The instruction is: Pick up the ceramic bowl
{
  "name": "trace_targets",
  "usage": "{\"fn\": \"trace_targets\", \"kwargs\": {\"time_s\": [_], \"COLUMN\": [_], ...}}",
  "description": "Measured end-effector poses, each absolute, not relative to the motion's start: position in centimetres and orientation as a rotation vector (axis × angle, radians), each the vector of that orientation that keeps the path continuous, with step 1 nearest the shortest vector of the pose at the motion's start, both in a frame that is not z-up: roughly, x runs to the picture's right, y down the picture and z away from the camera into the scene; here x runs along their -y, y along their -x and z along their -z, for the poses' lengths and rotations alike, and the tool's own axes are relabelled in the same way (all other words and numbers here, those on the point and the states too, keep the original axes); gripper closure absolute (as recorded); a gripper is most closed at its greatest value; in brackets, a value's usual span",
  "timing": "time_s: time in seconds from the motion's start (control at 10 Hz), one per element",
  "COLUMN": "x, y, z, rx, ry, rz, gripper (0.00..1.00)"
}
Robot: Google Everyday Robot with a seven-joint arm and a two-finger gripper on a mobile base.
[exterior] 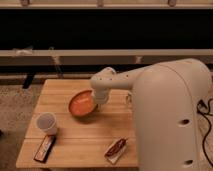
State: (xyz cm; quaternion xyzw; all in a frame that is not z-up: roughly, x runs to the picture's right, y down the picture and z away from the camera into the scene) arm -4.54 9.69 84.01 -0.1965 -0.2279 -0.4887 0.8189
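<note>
The ceramic bowl [81, 104], orange-brown with a darker rim, is on the middle of the wooden table [80, 136], tilted with its right edge raised. My gripper [97, 101] comes down from the white arm [170, 115] onto the bowl's right rim and is shut on it. The wrist hides the fingertips and part of the rim.
A translucent white cup [47, 123] stands at the table's left. A dark flat bar [45, 148] lies at the front left corner, and a snack packet [115, 148] lies near the front edge. A dark wall with rails runs behind the table.
</note>
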Motion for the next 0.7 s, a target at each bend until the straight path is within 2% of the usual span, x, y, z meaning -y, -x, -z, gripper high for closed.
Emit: {"fn": "trace_targets", "kwargs": {"time_s": [0.7], "x": [-6.6], "y": [4.4], "z": [-80.2], "rx": [0.533], "ry": [0.323], "rz": [1.025], "gripper": [1.0]}}
